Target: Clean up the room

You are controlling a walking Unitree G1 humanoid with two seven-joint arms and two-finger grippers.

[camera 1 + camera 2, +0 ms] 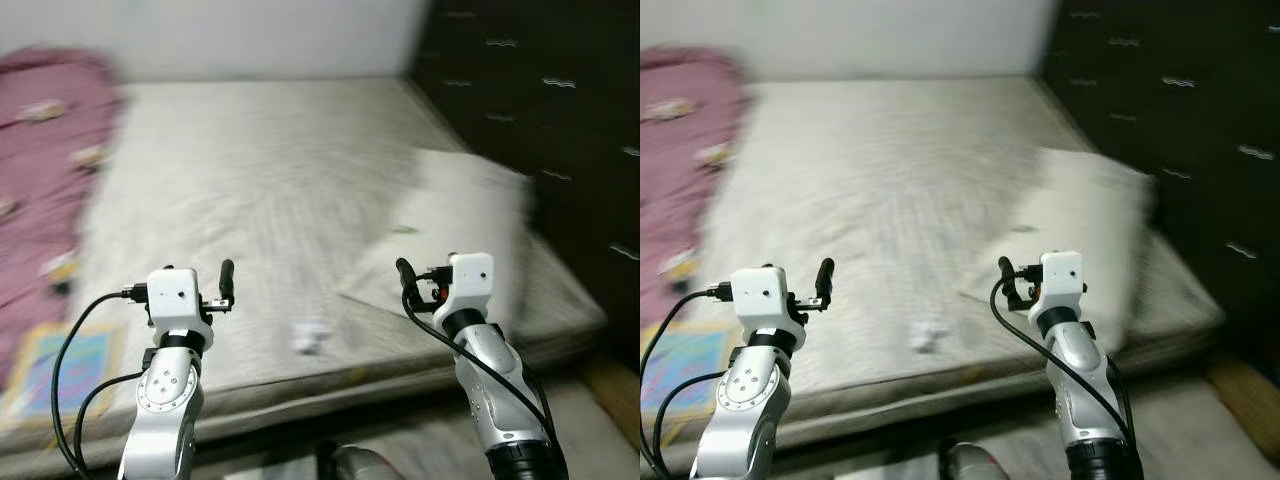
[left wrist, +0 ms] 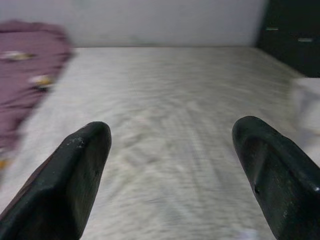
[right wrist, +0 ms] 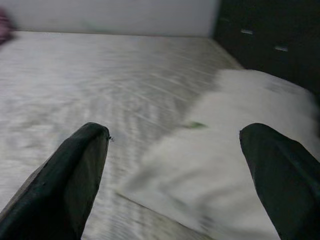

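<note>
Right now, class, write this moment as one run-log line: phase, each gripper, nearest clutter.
phase: facing bed | left gripper: open, empty | right gripper: open, empty, toward pillow | clutter: small white scrap near mattress edge

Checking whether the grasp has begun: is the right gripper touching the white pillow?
Apart. In the right wrist view the right gripper is open, with the pillow lying beyond its fingers.

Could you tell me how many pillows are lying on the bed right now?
1: a white pillow lies on the bed's right side, near the dark wardrobe. The purple blanket on the left could be hiding others.
</note>
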